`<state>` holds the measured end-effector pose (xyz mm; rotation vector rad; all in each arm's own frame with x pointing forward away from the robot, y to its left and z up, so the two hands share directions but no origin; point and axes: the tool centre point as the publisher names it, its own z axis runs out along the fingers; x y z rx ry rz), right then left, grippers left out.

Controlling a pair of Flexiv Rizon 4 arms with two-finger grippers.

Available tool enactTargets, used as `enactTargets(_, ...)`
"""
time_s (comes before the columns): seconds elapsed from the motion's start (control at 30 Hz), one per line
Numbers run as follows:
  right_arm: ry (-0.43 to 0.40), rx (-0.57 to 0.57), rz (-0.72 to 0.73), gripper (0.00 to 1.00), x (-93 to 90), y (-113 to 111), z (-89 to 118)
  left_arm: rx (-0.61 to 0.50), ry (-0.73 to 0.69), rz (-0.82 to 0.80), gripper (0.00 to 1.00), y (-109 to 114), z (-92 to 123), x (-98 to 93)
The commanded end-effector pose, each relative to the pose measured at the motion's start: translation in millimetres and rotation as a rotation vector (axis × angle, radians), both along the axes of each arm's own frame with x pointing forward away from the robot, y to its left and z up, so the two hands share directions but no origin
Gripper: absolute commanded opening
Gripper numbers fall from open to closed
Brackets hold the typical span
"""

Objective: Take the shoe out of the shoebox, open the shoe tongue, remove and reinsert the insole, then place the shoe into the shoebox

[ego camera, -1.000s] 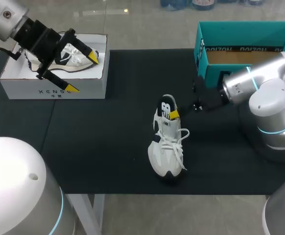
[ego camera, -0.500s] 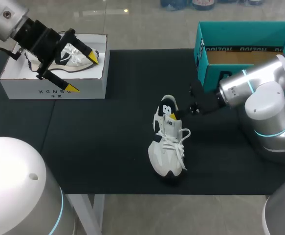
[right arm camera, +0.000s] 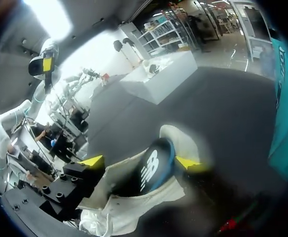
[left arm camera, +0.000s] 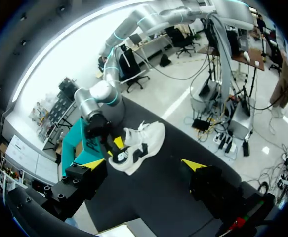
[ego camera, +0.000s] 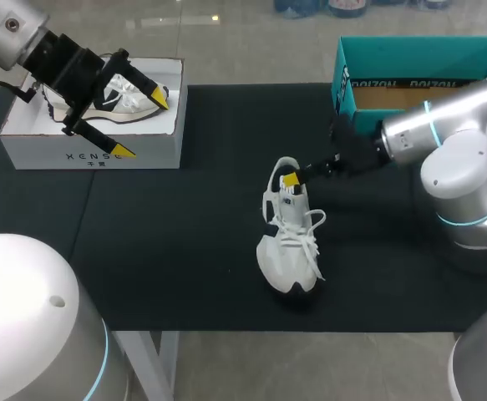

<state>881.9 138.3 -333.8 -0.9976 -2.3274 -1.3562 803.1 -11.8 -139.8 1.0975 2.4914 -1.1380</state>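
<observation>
A white shoe [ego camera: 289, 246] with white laces and a light tongue stands on the black mat [ego camera: 185, 251] at the table's middle, toe toward the front edge. My right gripper [ego camera: 293, 177] is at its heel end. In the right wrist view its yellow fingertips [right arm camera: 91, 160] stand wide apart, open, with the black insole [right arm camera: 148, 173] between them. The teal shoebox [ego camera: 368, 58] stands at the back right, behind my right arm. My left gripper [ego camera: 141, 125] hangs open and empty over a white box at the back left. Far ahead of the left gripper [left arm camera: 144, 164] lies the shoe [left arm camera: 139, 145].
The white box [ego camera: 93, 146] at the back left holds a second light shoe [ego camera: 124, 92]. The right arm's elbow [ego camera: 464, 180] stands over the mat's right side. A white robot base [ego camera: 34, 326] fills the front left corner.
My right gripper has gone from shut at the insole to wide open around it. Its wrist rose a little toward the teal box, and the shoe turned slightly.
</observation>
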Motion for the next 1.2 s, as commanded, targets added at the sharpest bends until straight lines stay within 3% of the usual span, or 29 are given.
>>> enactTargets(0.03,-0.021,-0.029,-0.05,1.0,10.9,-2.3,9.8,0.005,0.0,0.0,1.0,0.2,0.6,-0.4)
enactTargets(0.13,-0.046,-0.033,-0.08,1.0,15.6,-6.0,22.2,0.005,0.0,0.0,1.0,0.2,0.6,-0.4)
enactTargets(0.3,-0.04,-0.089,-0.144,1.0,13.1,-9.2,23.0,0.005,0.0,0.0,1.0,0.2,0.6,-0.4)
enactTargets(0.47,-0.051,-0.266,-0.279,1.0,6.3,-8.5,40.4,0.005,0.0,0.0,1.0,0.2,0.6,-0.4)
enactTargets(0.6,0.023,-0.459,-0.394,1.0,-3.6,-6.3,51.3,0.005,0.0,0.0,1.0,0.2,0.6,-0.4)
enactTargets(0.7,0.06,-0.434,-0.425,1.0,-14.3,-10.2,53.2,0.005,0.0,0.0,1.0,0.2,0.6,-0.4)
enactTargets(1.2,0.06,-0.434,-0.425,1.0,-14.3,-10.2,53.2,0.005,0.0,0.0,1.0,0.2,0.6,-0.4)
